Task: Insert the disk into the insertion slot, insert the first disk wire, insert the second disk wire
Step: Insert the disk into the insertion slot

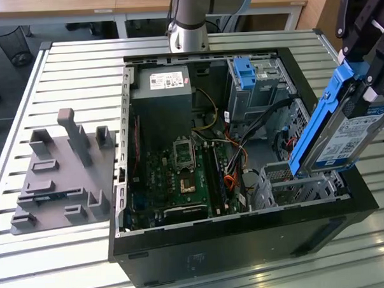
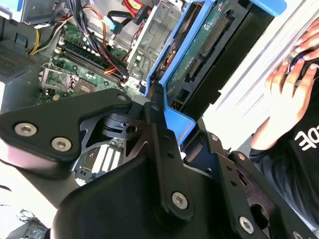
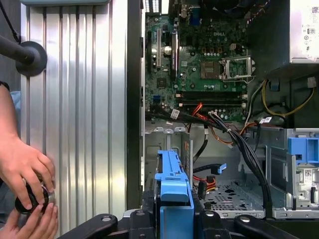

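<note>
Two fingers of my gripper (image 1: 364,69) are drawn in narrow on the disk (image 1: 341,134), clamping the upper end of its blue carrier. The drive hangs tilted at three o'clock of the open computer case (image 1: 247,243) in the exterior view. Its lower end is still in the air above the insertion slot (image 1: 296,185) at four o'clock; it has not entered. My gripper's upper part is cut off. Farther back, at one o'clock, stands a taller bay (image 1: 256,84).
</note>
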`<state>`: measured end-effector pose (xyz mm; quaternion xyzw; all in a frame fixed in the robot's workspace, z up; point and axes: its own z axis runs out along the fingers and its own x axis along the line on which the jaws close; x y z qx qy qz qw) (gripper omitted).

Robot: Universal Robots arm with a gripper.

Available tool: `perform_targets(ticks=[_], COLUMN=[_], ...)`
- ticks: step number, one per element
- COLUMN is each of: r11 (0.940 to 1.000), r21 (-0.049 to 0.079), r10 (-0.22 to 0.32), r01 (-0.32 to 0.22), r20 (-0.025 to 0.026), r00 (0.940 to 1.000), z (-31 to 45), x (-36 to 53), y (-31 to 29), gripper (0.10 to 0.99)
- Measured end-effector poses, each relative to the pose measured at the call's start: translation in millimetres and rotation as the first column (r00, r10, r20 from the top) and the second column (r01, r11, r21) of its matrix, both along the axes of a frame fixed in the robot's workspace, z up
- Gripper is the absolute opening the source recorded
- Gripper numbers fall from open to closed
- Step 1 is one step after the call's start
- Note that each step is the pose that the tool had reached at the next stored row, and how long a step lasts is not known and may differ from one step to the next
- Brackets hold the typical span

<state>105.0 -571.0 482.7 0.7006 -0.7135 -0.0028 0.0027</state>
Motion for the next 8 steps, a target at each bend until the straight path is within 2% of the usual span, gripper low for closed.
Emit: perform_targets(ticks=[5, 8], r11=[0.9999, 0.9999], r21=[0.01, 0.017], r10=[-0.001, -0.001], r01=[0.001, 0.001], r20=[0.0041, 0.0049], r00=[1.0, 1.0], z=[-3.1, -6.1], x=[-11.1, -12.8], y=[2.6, 3.4], gripper=[0.365, 0.365])
